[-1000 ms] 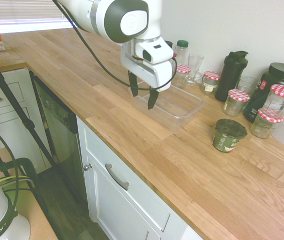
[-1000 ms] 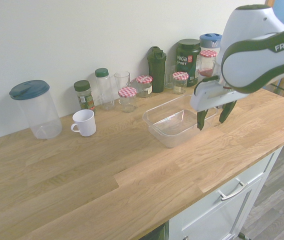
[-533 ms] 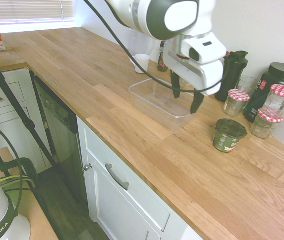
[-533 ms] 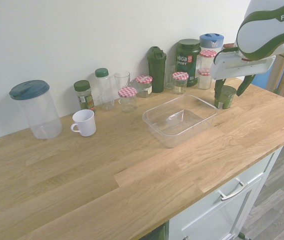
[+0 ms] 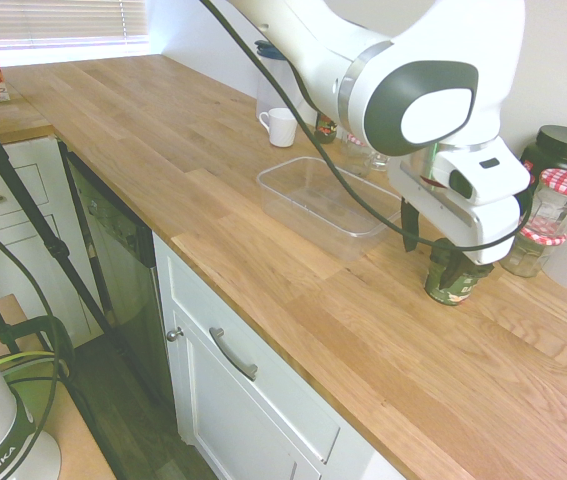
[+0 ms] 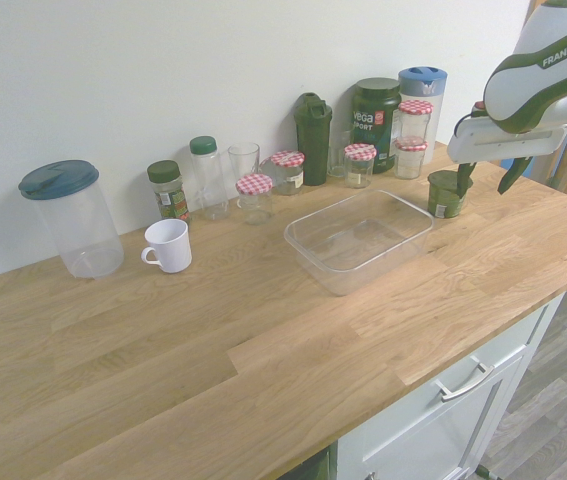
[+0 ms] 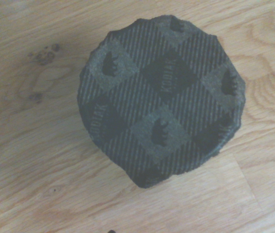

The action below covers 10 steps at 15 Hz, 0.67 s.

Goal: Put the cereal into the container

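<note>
Dark-green and still ungrasped, the cereal awaits pickup, the fingers spread wide above it, holding nothing. Next: centre, lower around the cup, then close.

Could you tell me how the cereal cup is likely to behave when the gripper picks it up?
The cup looks narrower at its base, so a sideways nudge might tip it. Its lid seems thin and crinkled, so it would probably dent if squeezed.

The gripper, fingers parted, is positioned above the counter near its far right corner, at the green cup; the clear rectangular container rests upright nearby.
</note>
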Available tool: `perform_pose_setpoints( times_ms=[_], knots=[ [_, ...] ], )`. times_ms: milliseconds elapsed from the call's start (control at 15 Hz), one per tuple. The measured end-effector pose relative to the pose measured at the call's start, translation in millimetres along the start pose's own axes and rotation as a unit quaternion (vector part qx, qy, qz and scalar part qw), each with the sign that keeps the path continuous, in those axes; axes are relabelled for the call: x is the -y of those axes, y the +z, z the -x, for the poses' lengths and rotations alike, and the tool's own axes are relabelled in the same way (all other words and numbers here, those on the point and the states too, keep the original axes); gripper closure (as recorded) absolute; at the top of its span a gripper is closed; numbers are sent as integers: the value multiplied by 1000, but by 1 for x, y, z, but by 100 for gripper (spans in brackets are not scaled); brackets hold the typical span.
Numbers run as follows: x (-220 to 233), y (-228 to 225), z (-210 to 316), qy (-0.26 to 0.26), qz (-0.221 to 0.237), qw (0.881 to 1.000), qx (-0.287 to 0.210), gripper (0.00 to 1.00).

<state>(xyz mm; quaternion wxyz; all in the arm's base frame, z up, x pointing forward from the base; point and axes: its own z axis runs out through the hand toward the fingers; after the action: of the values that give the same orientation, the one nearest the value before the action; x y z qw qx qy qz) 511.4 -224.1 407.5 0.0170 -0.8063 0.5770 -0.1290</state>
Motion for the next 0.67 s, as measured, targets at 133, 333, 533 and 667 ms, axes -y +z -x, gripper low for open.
perform_pose_setpoints(
  times_ms=[133, 333, 533, 667],
  knots=[
    [2, 14, 0, 2, -3, 1000, -2, 0],
    [5, 38, 0, 11, -14, 1000, -3, 0],
    [8, 58, -4, 21, -30, 999, -9, 0],
    [12, 65, -8, 28, -40, 999, -13, 0]
  ],
)
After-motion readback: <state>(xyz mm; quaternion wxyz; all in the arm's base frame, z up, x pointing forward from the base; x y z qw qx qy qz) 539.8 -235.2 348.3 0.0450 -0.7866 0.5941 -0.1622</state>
